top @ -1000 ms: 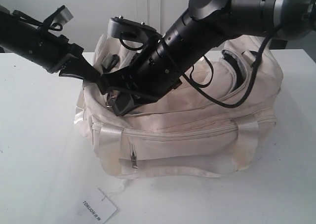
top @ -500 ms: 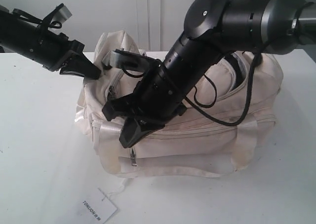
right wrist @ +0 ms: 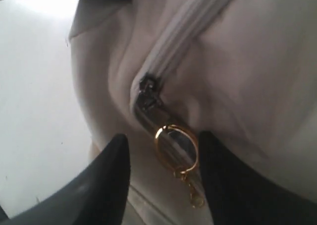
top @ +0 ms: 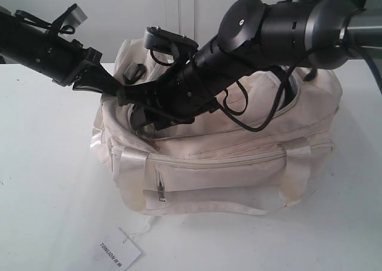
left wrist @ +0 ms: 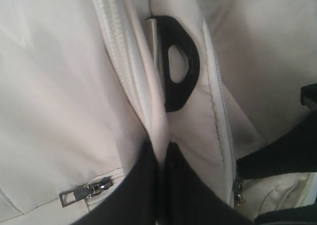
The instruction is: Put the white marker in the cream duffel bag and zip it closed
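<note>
Surface: white table [top: 48, 181], with white wall [top: 119, 8] behind. All places are given from the bag.

1. cream duffel bag [top: 239, 175]: soft and slumped, standing on the white table with its long side to the exterior camera. It has satin strap handles. A grey zipper pull [top: 161, 190] hangs on the front pocket. A dark gap shows along the curved top seam near the bag's right-hand end in the exterior view.
2. left gripper [left wrist: 161, 185]: at the bag's upper corner on the opposite end. Its fingers are closed, pinching a fold of the cream fabric. A black strap ring [left wrist: 178, 71] lies against the bag just beyond the fingertips.
3. right gripper [right wrist: 162, 136]: its arm stretches across the bag's top to that same end, just beside the left gripper. The jaws stand apart and clamp nothing.
4. gold zipper pull [right wrist: 176, 153]: a ring with a short chain, hanging from the slider at the end of the bag's zip. It lies in the gap between the right gripper's fingers. One finger is clear of it; the other is very near, and contact cannot be told.
5. paper tag [top: 116, 253]: black lettering, flat on the white table near the bag's front lower corner.
6. white marker: cannot be made out in any view, so its place cannot be told.
</note>
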### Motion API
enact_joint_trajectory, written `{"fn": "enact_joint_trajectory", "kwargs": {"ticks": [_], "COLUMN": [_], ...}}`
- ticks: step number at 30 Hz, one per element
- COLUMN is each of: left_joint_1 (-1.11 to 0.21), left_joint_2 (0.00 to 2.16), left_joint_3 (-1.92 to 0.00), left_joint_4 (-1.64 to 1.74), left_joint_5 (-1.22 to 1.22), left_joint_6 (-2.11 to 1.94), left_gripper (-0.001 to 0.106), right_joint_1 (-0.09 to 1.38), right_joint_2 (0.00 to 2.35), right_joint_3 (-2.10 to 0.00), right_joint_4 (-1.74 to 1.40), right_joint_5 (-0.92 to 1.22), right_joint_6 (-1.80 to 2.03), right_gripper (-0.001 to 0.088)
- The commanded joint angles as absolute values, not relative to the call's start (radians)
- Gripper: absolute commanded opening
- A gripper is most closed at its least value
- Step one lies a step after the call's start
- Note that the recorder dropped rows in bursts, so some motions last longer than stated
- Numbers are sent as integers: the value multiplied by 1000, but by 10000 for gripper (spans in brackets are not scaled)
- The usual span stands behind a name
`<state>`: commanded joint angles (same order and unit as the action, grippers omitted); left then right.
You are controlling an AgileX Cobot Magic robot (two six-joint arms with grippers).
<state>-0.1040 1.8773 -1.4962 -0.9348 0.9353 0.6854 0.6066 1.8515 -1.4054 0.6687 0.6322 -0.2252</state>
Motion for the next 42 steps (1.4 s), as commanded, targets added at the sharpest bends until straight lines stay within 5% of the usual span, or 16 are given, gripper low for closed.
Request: {"fn": "enact_joint_trajectory", "kwargs": {"ticks": [12,20,42], "left_joint_1": [-104,-104,-104], "left_joint_2": [1877,1877,1877], "left_joint_3": [-1496,-1496,-1496], "left_joint_4": [-935,-935,-994], "left_joint_5": [935,931,931], "left_joint_6": [685,687,681], "left_gripper": [0,0,0], "right_joint_1": [607,607,608], "right_joint_2": [1891,1875,1738], "right_joint_3": [-1405,-1405,-1405], "right_joint_4": [658,662,712], "right_joint_5": [674,688,804], "right_joint_6": [-207,-224,-231], "right_gripper": [433,1,0]}}
